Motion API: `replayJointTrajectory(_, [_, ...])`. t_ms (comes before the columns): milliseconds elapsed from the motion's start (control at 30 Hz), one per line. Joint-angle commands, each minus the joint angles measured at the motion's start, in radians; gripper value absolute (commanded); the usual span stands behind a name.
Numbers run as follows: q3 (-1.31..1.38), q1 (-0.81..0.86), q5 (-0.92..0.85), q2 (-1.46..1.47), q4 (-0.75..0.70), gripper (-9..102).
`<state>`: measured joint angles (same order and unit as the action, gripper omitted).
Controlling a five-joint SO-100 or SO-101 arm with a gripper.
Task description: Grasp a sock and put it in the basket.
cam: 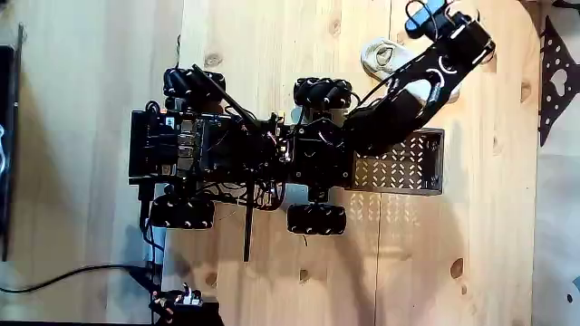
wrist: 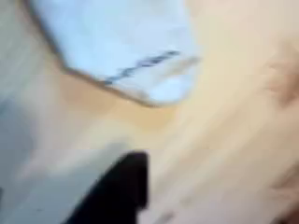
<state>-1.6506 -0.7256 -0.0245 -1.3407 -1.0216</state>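
Sock (cam: 379, 56): on tabletop (cam: 272, 36), one o'clock from basket (cam: 399, 163), ungrasped.
Gripper (cam: 426, 16): beside sock; jaw state unclear.
Progress: grasp and drop remain.

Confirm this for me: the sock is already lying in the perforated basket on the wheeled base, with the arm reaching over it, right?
Not quite. In the fixed view the sock lies on the wooden table, outside the basket, with the arm reaching over it. The basket holds no sock.

Pale knotty wooden tabletop (cam: 272, 54) — evenly lit — black cable (cam: 63, 276) trailing.
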Motion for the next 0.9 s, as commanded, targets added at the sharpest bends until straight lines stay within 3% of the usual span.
replayJointTrajectory(0, [-0.011, 0.020, -0.049, 0.021, 0.035, 30])
replayJointTrajectory(400, [-0.046, 0.041, -0.112, 0.118, 0.201, 30])
replayJointTrajectory(867, [-0.031, 0.072, -0.262, 0.588, 0.548, 32])
